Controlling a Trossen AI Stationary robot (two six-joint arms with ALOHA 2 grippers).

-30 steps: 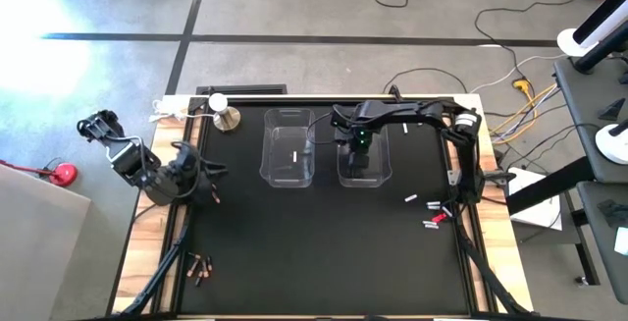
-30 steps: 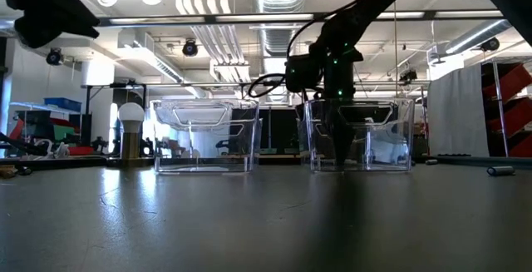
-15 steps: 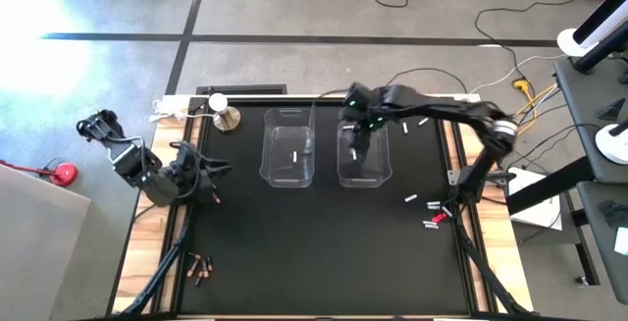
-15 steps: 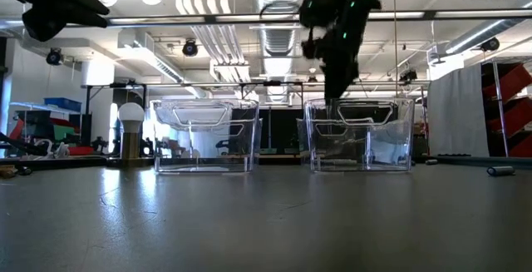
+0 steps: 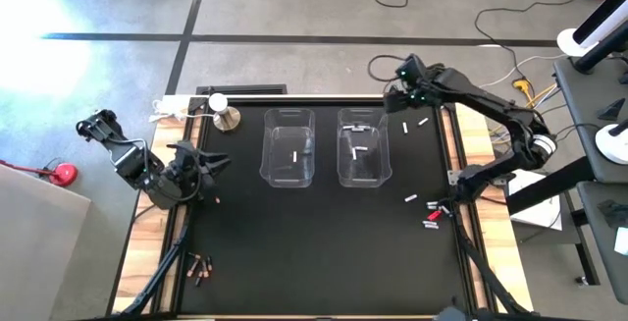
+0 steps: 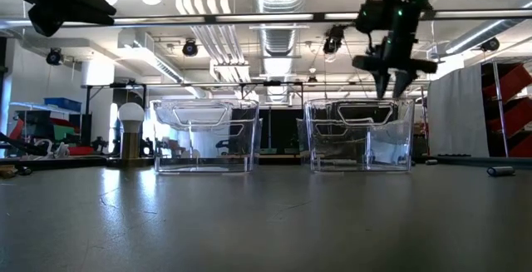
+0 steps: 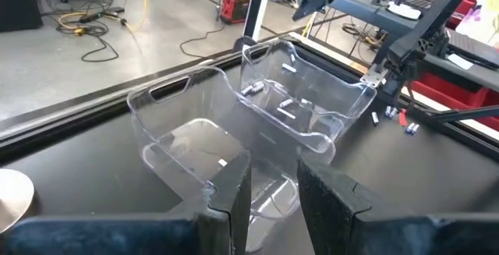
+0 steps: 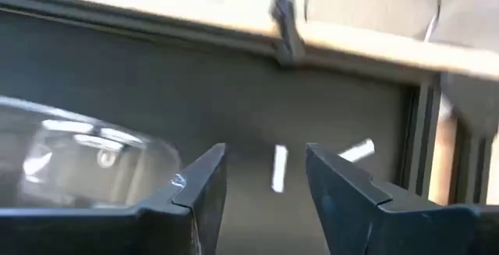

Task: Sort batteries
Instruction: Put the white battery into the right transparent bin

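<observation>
Two clear bins stand mid-table. The left bin (image 5: 288,146) holds one white battery (image 5: 294,155); the right bin (image 5: 363,148) holds white batteries (image 5: 359,150). My right gripper (image 5: 397,100) (image 6: 392,85) hangs open and empty above the table's far right corner, past the right bin's far edge. Two loose white batteries (image 8: 278,168) (image 5: 423,121) lie on the mat under and beyond it. More batteries lie at the right edge (image 5: 432,213), and copper ones at the near left (image 5: 199,265). My left gripper (image 5: 211,162) (image 7: 274,193) waits open at the left edge, facing the bins.
A small lamp with a round white bulb (image 5: 224,115) stands at the far left corner of the mat. A small red bit (image 5: 439,217) lies among the batteries at the right edge. The black mat between the bins and the near edge is bare.
My right gripper has opened inside the right bin, risen out of it, rolled, and gone toward the table's far right corner. A white battery now lies in the right bin where the gripper stood.
</observation>
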